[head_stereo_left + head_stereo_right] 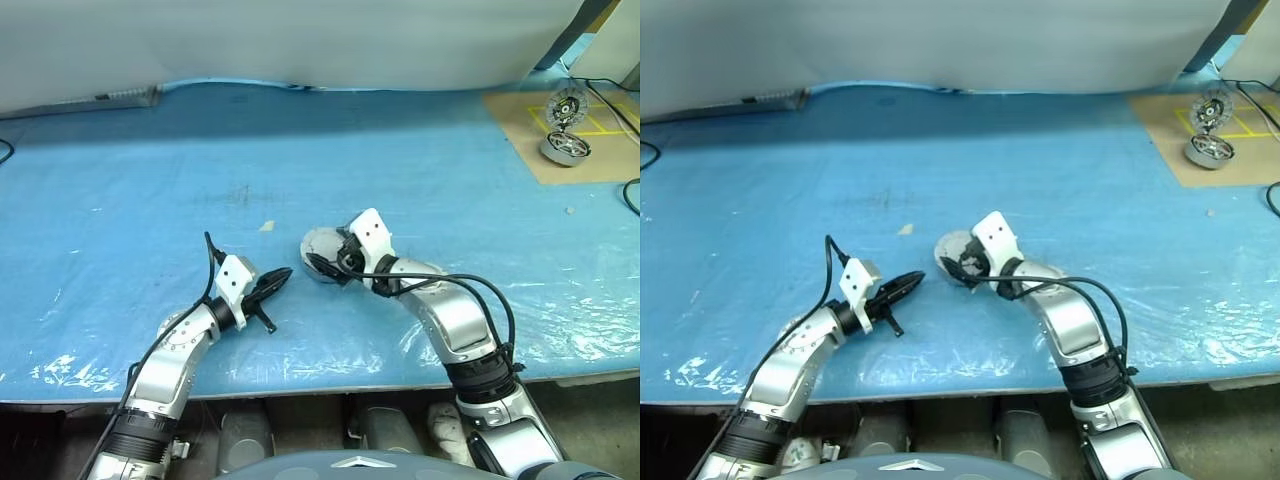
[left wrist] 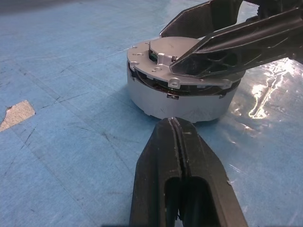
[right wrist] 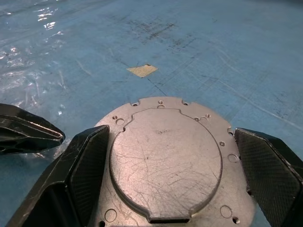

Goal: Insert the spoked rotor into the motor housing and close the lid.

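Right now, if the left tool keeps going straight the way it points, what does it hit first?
Most likely the grey side wall of the motor housing, dead ahead of the shut left tool. The lid sits closed on top. The gap looks short, though depth is hard to judge.

Right pincer (image 1: 326, 262) over the lid (image 1: 320, 244); left pincer (image 1: 274, 281) beside it.

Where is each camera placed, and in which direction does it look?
Left eye and right eye views: on the head, looking forward and down at the blue table; both arms show.
Left wrist view: along the shut left gripper toward the motor housing, lid down.
Right wrist view: down on the lid, between the open right gripper's fingers.
Shared: both wrist views show the lid; each also shows the other gripper.
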